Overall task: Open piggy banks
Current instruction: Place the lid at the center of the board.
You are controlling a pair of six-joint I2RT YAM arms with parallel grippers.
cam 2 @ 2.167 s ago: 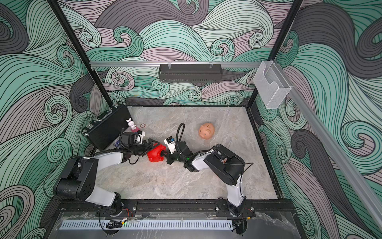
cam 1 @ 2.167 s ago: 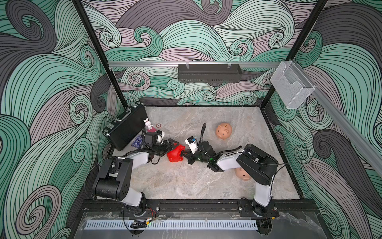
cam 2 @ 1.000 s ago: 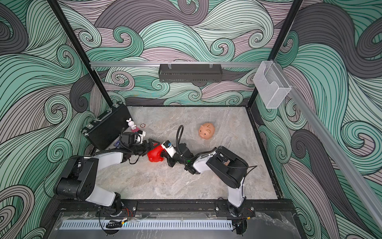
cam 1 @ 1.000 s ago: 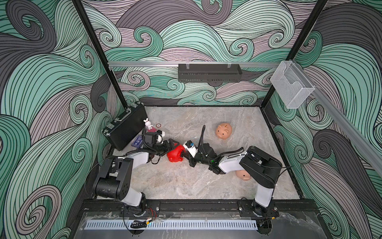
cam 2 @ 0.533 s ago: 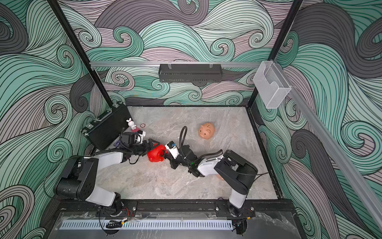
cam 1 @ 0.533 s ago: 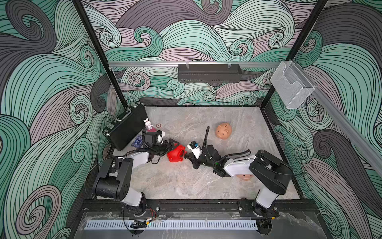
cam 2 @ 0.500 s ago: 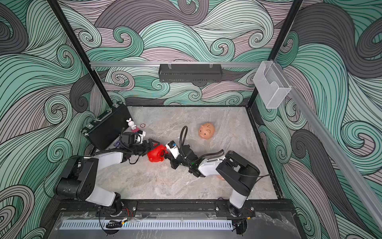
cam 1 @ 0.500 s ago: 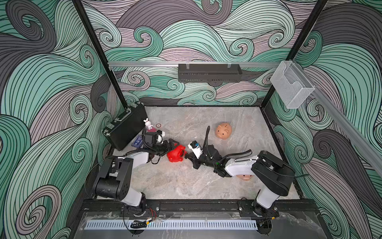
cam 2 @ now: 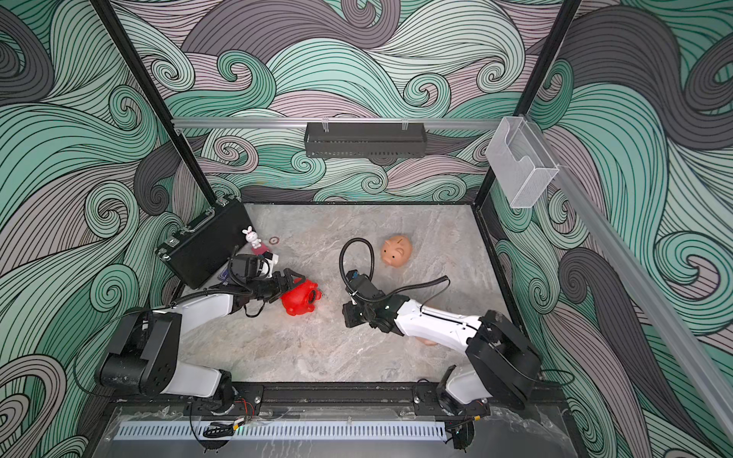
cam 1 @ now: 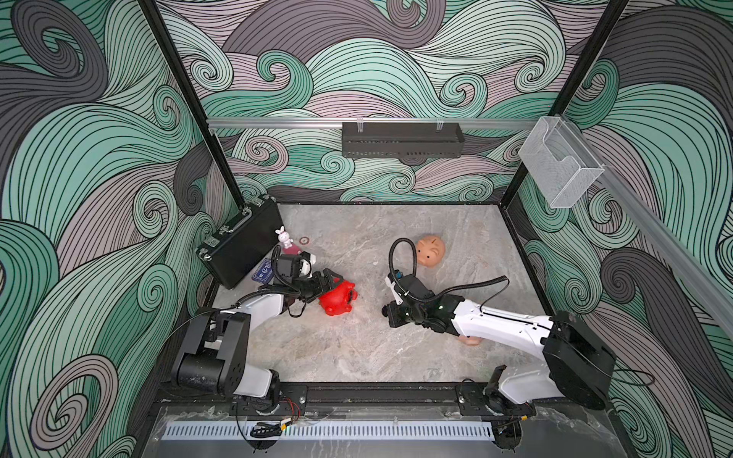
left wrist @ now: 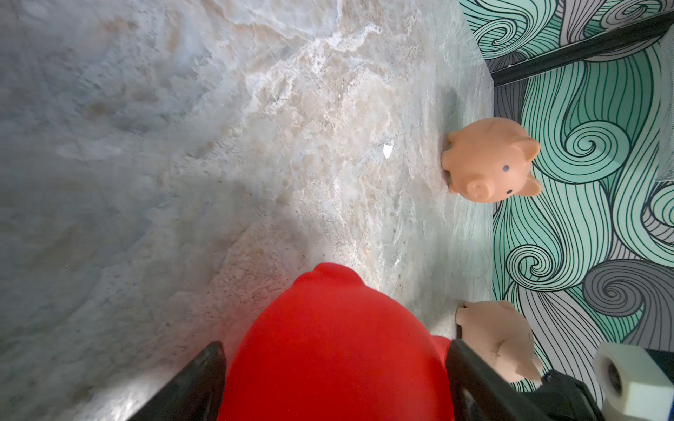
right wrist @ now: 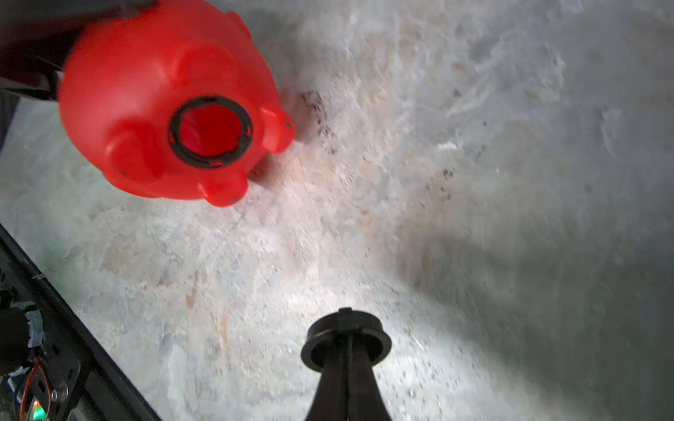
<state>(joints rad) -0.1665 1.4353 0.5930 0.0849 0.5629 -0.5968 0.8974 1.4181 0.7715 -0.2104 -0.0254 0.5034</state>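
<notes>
You have a grey stone table [cam 1: 341, 357] with swirly green walls on three sides, and the widest bare room lies in the front middle, between the two arms. A black case [cam 1: 242, 242] leans in the far left corner, and a little white rabbit [cam 1: 284, 238] stands just beside it. Your left gripper [cam 1: 331, 283] has its jaws wide around the red piggy bank [cam 1: 337, 297], one finger on each side, holding it on its side left of the middle. Its belly hole [right wrist: 210, 132] faces the other arm and is open, with only a black ring around it. Your right gripper [right wrist: 346, 340] is pinched tight on the black round plug [right wrist: 346, 337], well apart from the red pig, low over the table. One peach piggy bank [cam 1: 430, 250] stands alone toward the far right, with bare table all around it. The second peach piggy bank [cam 1: 470, 340] is mostly hidden under your right arm in both top views; only a bit pokes out. The right wrist view is blurry, so you cannot read the small marks on the plug.
</notes>
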